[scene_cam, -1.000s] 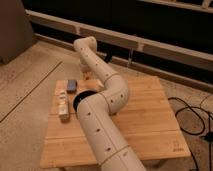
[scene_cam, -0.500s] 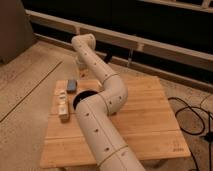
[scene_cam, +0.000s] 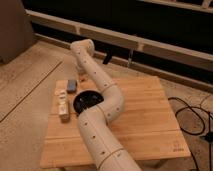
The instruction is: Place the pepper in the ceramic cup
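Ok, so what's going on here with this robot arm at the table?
The robot's arm reaches across the wooden table, past the dark bowl, to its far corner. The gripper hangs there pointing down, shut. A small orange-red spot beside it may be the pepper; whether it is held cannot be told. A grey block and some pale items lie nearby.

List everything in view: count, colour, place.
table: one, light wood, centre
bowl: one, dark, table's left part, beside the arm
flat block: one, dark grey, beyond the bowl
box: one, pale, left edge
cables: black, floor at right
pepper: one, red-orange, far left corner by the hand; held or not, unclear
arm: one, cream, across the table
hand: one, shut, over far left corner
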Action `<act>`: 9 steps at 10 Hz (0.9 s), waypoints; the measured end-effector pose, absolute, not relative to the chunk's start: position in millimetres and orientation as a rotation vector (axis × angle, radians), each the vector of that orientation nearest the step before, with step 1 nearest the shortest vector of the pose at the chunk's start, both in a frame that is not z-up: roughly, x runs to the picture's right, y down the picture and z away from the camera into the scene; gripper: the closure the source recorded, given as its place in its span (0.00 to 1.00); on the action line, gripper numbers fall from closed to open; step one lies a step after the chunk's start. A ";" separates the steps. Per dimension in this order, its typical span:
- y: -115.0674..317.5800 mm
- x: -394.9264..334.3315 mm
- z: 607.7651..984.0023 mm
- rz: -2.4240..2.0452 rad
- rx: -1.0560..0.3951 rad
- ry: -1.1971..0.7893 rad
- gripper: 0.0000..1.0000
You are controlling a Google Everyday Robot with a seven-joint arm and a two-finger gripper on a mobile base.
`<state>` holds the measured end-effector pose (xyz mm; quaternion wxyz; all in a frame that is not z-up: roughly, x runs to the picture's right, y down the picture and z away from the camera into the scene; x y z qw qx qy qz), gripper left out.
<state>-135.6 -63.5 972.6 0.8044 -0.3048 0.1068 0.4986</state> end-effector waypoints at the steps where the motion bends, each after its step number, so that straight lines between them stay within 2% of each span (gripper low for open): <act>1: -63.2 -135.5 973.0 1.068 -0.653 0.230 1.00; 9: -92.4 -103.6 976.0 1.085 -0.613 0.274 1.00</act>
